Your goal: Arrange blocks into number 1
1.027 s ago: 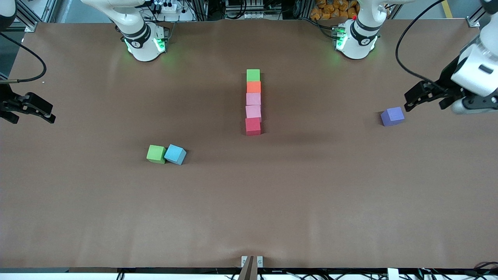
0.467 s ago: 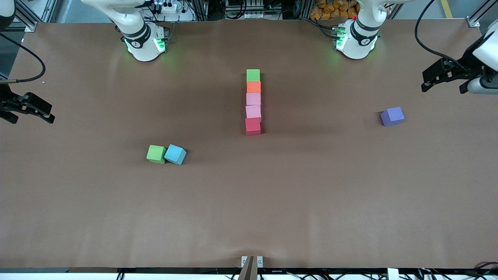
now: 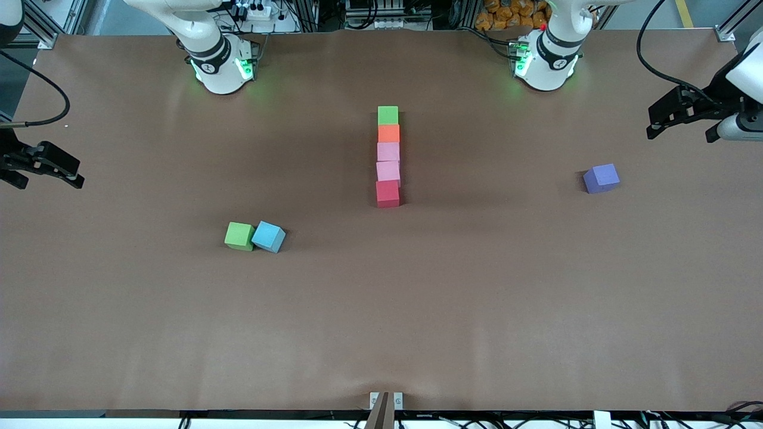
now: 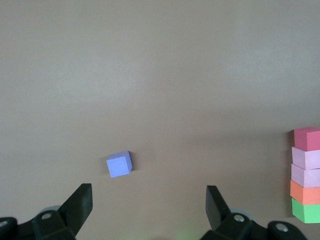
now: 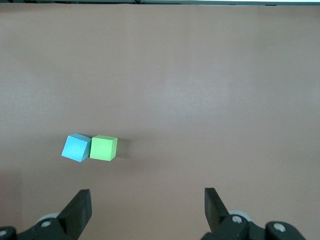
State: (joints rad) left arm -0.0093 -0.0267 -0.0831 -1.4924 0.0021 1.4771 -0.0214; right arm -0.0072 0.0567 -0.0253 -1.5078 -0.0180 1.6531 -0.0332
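Five blocks form one straight touching column mid-table: green (image 3: 388,115) nearest the bases, then orange (image 3: 388,133), pink (image 3: 388,151), pink (image 3: 388,171) and red (image 3: 387,193) nearest the front camera. The left wrist view shows the same column, from the red block (image 4: 307,137) to the green block (image 4: 306,210). My left gripper (image 3: 679,137) hangs open and empty over the left arm's end of the table; its wrist view (image 4: 148,200) shows nothing between the fingers. My right gripper (image 3: 50,183) waits open and empty over the right arm's end (image 5: 147,202).
A purple block (image 3: 601,178) (image 4: 119,164) lies alone toward the left arm's end. A second green block (image 3: 239,236) (image 5: 103,148) touches a blue block (image 3: 269,237) (image 5: 76,147) toward the right arm's end, nearer the front camera than the column.
My left gripper has drawn away from the purple block, toward the table's end and the bases' side, then nearly stopped. The right arm and all blocks have stayed put.
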